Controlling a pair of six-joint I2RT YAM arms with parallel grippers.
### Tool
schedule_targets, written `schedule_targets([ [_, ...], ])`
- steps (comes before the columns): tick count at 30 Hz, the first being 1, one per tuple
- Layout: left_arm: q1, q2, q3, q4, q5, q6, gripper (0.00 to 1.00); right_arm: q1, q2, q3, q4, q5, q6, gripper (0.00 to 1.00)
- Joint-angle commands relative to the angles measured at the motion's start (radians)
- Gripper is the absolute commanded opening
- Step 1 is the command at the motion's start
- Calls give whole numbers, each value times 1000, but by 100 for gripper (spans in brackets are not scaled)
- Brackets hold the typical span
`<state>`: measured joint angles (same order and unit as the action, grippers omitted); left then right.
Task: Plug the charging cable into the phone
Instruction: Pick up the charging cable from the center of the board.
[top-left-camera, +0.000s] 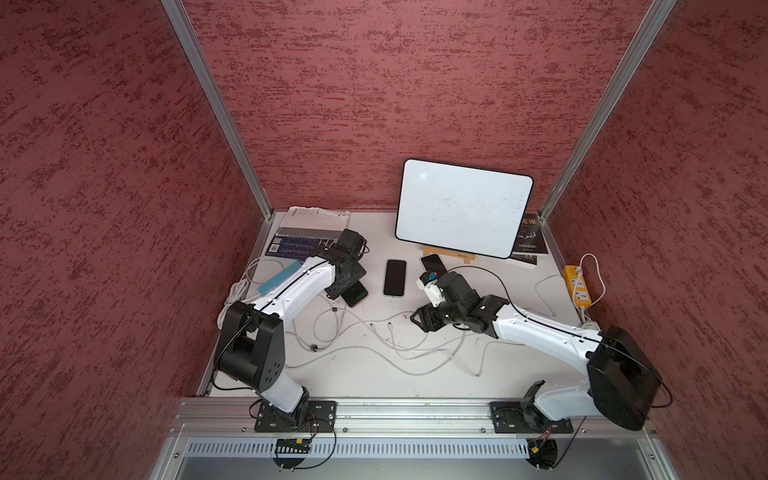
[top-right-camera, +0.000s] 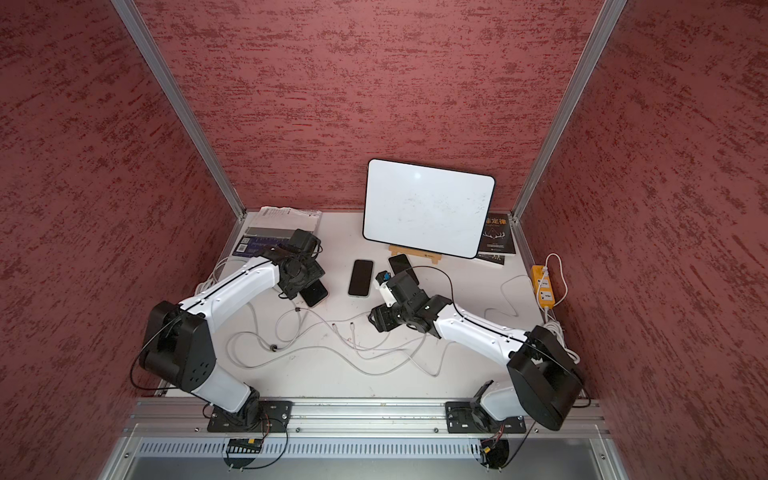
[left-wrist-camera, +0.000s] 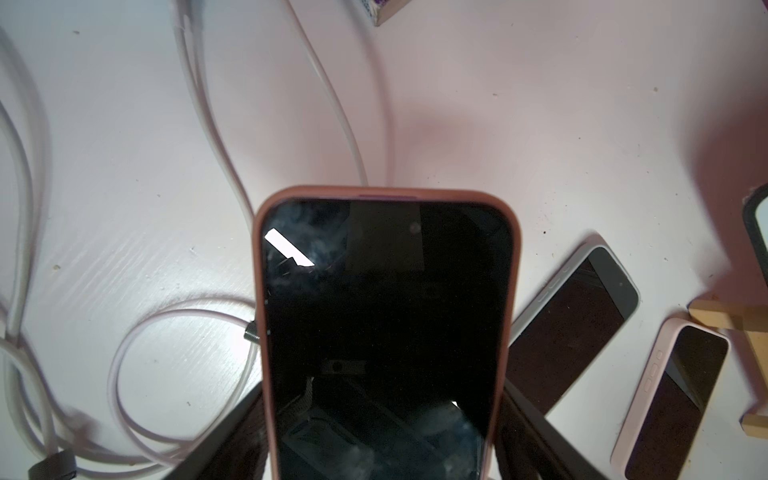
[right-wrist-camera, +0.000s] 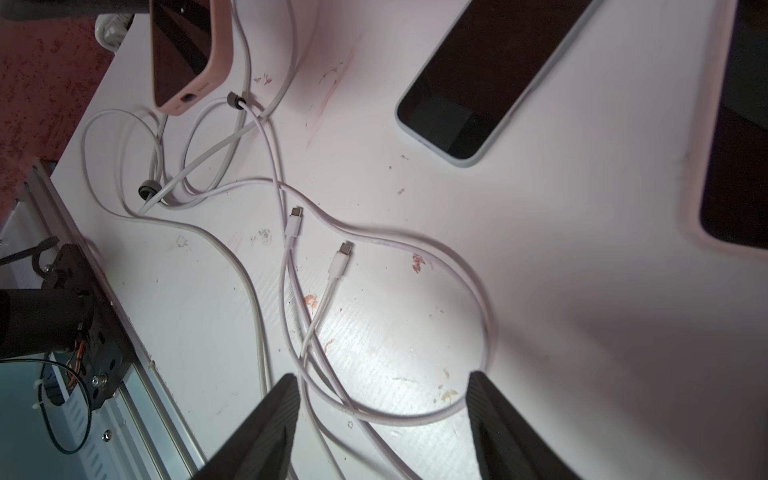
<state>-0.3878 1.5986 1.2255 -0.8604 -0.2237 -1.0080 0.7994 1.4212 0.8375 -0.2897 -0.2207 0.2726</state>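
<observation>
Nearest, on white desk (right-wrist-camera: 540, 291): tangled white charging cable (right-wrist-camera: 337, 266), two plug ends loose, ungrabbed. Just above loops: right claw (right-wrist-camera: 382, 376), spread wide, pinching nothing. Further back: left claw (left-wrist-camera: 384, 384) clamped on sides of brown-cased black-screen phone (left-wrist-camera: 386, 311), port end toward plugs. Nothing plugged in. Left to do: grab plug, align, insert.

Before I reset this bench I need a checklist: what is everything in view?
pink-cased phone: one, in the left hand
pale-cased phone: one, table centre
third phone: one, pinkish case, by the easel
charging cables: several, white, tangled in front
whiteboard: one, white, on wooden easel, back
books: pile back left, black back right
power strip: one, yellow, right edge
teal box: one, left edge
left hand: black, gripping pink-cased phone
right hand: black, open over cables
</observation>
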Motion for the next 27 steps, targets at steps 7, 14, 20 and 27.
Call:
schedule_targets([
  [7,-12,139,168,-146,-147,-25,0,207,164,162,-88,120,-22,44],
  [14,-10,109,103,-94,-167,-15,0,270,317,264,-31,128,-78,43],
  [20,6,96,74,-74,-170,0,0,274,436,368,-22,180,-65,42],
  [27,28,79,43,-43,-155,8,0,274,558,479,-83,234,-48,37],
])
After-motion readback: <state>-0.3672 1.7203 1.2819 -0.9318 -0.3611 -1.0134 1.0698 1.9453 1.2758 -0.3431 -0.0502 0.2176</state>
